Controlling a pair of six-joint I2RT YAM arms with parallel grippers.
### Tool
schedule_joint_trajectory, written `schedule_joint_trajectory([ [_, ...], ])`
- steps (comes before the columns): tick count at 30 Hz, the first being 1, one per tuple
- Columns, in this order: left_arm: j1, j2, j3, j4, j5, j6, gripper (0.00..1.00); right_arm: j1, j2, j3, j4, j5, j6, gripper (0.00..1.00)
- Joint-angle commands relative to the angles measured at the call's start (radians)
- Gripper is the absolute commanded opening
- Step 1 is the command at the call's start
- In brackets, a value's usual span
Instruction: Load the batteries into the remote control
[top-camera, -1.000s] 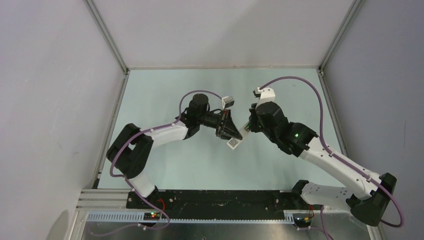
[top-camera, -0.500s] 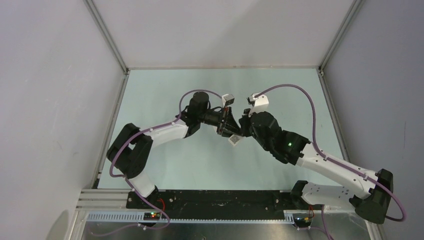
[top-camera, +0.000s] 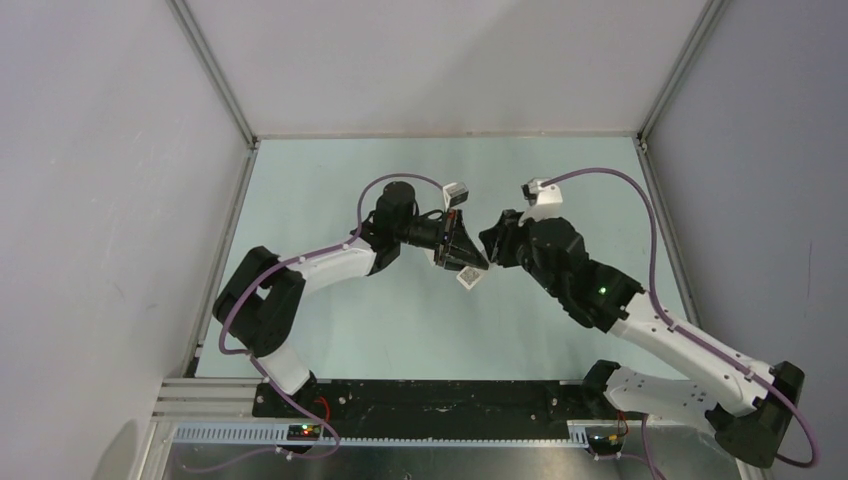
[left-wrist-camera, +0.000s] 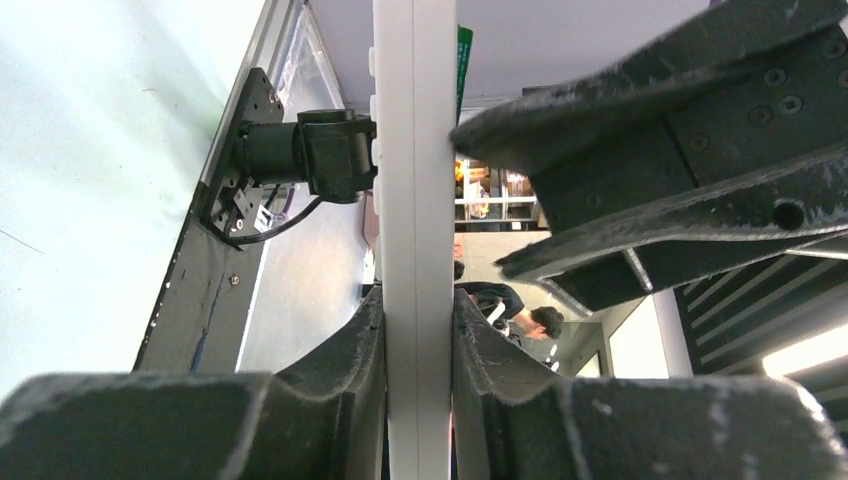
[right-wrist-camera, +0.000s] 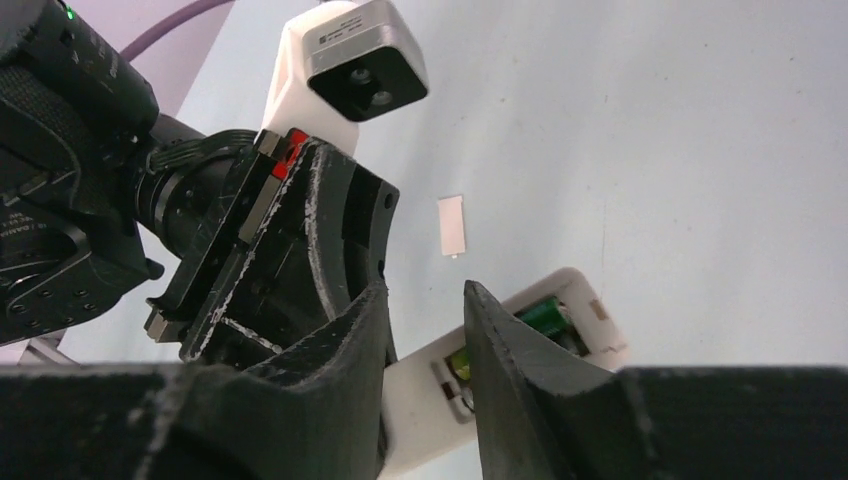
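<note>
Left claw (left-wrist-camera: 418, 345) pinches remote (left-wrist-camera: 415, 150) edgewise above worktop (right-wrist-camera: 700, 150), open back offered to right claw (right-wrist-camera: 425, 325), which stands slightly parted, empty. One battery (right-wrist-camera: 545, 317) sits inside; cover (right-wrist-camera: 452, 226) lies aside.

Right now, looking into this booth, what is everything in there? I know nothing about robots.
remote control: one, white, clamped in the left claw, battery recess uncovered.
batteries: green, in the remote's recess; one is plain to see, and a greenish bit by the right claw's finger is probably a second.
cover piece: one, small, flat, white, lying on the table apart from the remote.
table: one, pale green, grey walls around it.
cables: two, purple, one along each arm.
left wrist camera: one, white.
left claw: black, shut on the remote control.
right claw: black, open, empty, close to the remote.
</note>
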Motion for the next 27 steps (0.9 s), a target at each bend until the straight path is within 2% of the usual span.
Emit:
schedule_joint_trajectory([
  [1,0.012,-0.005,0.008,0.115,0.011,0.037,0.00,-0.048,-0.054,0.004,-0.078,-0.068,0.038,0.40],
  [11,0.013,0.019,0.010,0.114,0.010,0.036,0.00,-0.104,-0.098,0.036,-0.153,-0.071,-0.003,0.40],
  [20,0.012,0.025,0.001,0.115,0.011,0.036,0.00,-0.110,-0.107,0.036,-0.137,-0.058,-0.044,0.40],
  [24,0.012,0.030,-0.004,0.115,0.010,0.039,0.00,-0.127,-0.108,0.037,-0.115,-0.061,-0.056,0.36],
  [27,0.013,0.036,-0.007,0.115,0.012,0.044,0.00,-0.147,-0.094,0.053,-0.111,-0.106,-0.077,0.25],
])
